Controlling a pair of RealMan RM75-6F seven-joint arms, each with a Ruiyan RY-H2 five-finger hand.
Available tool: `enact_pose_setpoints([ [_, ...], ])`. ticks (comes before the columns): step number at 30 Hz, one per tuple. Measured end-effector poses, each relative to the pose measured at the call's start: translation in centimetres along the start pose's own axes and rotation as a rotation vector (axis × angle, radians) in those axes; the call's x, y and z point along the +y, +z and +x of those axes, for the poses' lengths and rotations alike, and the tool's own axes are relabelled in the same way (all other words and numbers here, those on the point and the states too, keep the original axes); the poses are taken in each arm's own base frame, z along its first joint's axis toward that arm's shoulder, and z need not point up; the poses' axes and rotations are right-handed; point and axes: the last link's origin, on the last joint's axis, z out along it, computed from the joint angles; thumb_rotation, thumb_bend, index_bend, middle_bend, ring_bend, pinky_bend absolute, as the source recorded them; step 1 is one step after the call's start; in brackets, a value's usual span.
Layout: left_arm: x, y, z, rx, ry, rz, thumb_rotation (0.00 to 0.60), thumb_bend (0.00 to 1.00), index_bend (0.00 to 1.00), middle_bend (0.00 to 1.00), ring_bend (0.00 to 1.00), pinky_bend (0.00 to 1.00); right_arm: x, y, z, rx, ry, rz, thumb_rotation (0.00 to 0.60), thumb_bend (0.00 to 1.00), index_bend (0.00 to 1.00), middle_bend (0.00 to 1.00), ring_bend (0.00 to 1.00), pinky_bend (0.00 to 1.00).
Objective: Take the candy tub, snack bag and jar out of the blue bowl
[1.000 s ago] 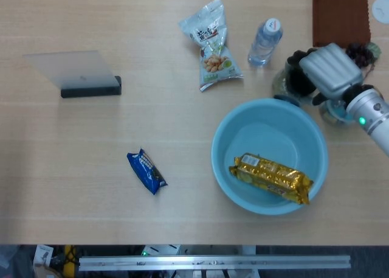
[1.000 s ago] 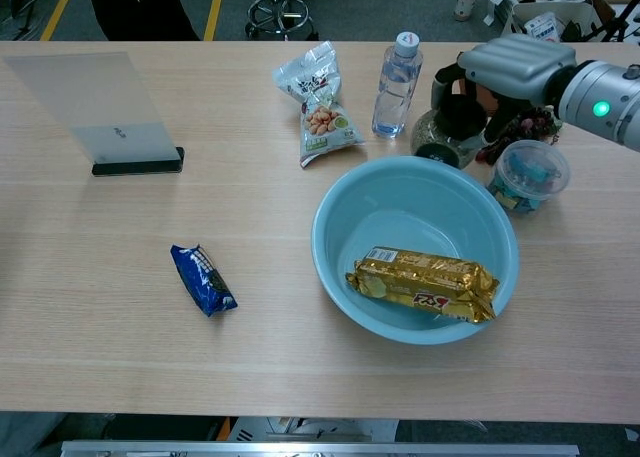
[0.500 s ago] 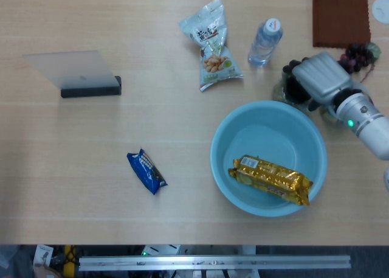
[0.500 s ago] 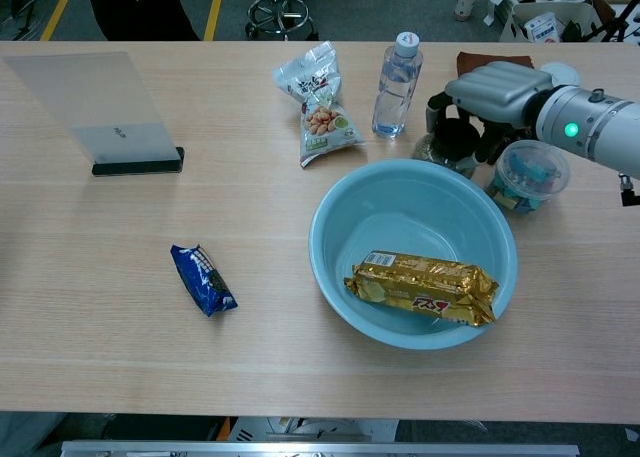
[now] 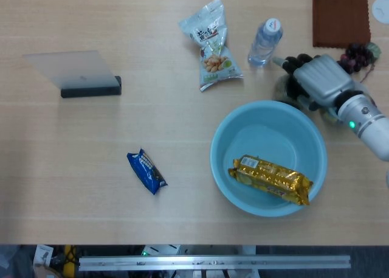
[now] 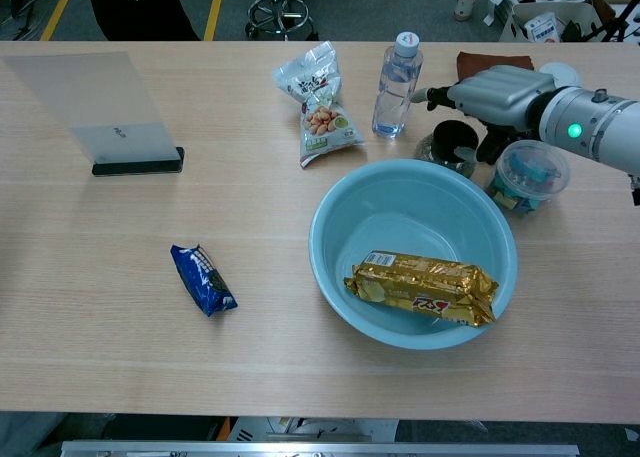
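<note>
Sitting just under open right robot hand (image 6: pixel 495 95): jar (image 6: pixel 452 143), outside bowl (image 6: pixel 334 217).

The table (image 6: pixel 250 277) was pale wood-grain, smooth and matt. The blue bowl (image 6: pixel 335 267) looked like smooth plastic with a soft sheen. The snack bag (image 6: pixel 422 285) was glossy gold foil, crinkled. The dark blue wrapper (image 6: pixel 203 279) and peanut bag (image 6: pixel 318 102) appeared shiny film. The bottle (image 6: pixel 396 75) and candy tub (image 6: pixel 527 173) were clear plastic. The right hand (image 6: pixel 495 87) had a smooth silver-grey shell. The brown cloth (image 5: pixel 340 18) looked matt and napped.
</note>
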Motion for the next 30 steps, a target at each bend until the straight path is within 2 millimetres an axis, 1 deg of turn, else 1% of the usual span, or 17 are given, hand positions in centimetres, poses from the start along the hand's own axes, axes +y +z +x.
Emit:
enact_pose_setpoints([
  [6, 0.1, 0.2, 0.0, 0.0, -0.002, -0.007, 0.6, 0.29, 0.23, 0.22, 0.18, 0.25, 0.4, -1.0, 0.9, 0.042, 0.018, -0.003, 0.6, 0.35, 0.0, 0.16, 0.16, 0.38],
  [9, 0.1, 0.3, 0.2, 0.004, 0.0, -0.005, 0.6, 0.29, 0.23, 0.22, 0.18, 0.25, 0.9, -1.8, 1.5, 0.082, 0.032, -0.013, 0.6, 0.35, 0.01, 0.18, 0.17, 0.38],
  [11, 0.1, 0.4, 0.3, 0.008, 0.001, -0.005, 0.6, 0.29, 0.23, 0.22, 0.18, 0.25, 1.3, -2.7, 1.9, 0.118, 0.042, -0.026, 0.6, 0.35, 0.05, 0.21, 0.2, 0.41],
  [13, 0.2, 0.6, 0.3, 0.01, 0.0, -0.009, 0.6, 0.29, 0.23, 0.22, 0.18, 0.25, 2.0, -3.7, 2.3, 0.15, 0.053, -0.045, 0.6, 0.35, 0.13, 0.25, 0.25, 0.47],
  [17, 0.5, 1.0, 0.3, 0.021, -0.006, -0.022, 0.6, 0.29, 0.23, 0.22, 0.18, 0.25, 3.8, -6.7, 2.6, 0.226, 0.089, -0.113, 0.6, 0.35, 0.23, 0.32, 0.32, 0.54],
  [22, 1.0, 1.5, 0.4, 0.043, -0.015, -0.04, 0.6, 0.29, 0.23, 0.22, 0.18, 0.25, 5.7, -10.7, 2.3, 0.328, 0.099, -0.203, 0.6, 0.35, 0.34, 0.39, 0.41, 0.62],
  [25, 1.3, 1.6, 0.3, 0.056, -0.023, -0.047, 0.6, 0.29, 0.23, 0.22, 0.18, 0.25, 6.6, -13.8, 1.3, 0.382, 0.103, -0.263, 0.6, 0.35, 0.35, 0.4, 0.43, 0.64],
  [26, 1.4, 1.6, 0.3, 0.06, -0.027, -0.051, 0.6, 0.29, 0.23, 0.22, 0.18, 0.25, 6.9, -15.1, 0.7, 0.395, 0.106, -0.288, 0.6, 0.35, 0.35, 0.4, 0.43, 0.64],
  [30, 1.8, 1.5, 0.3, 0.089, -0.032, -0.06, 0.6, 0.29, 0.23, 0.22, 0.18, 0.25, 7.6, -19.0, -1.2, 0.412, 0.116, -0.346, 0.6, 0.35, 0.36, 0.4, 0.43, 0.64],
])
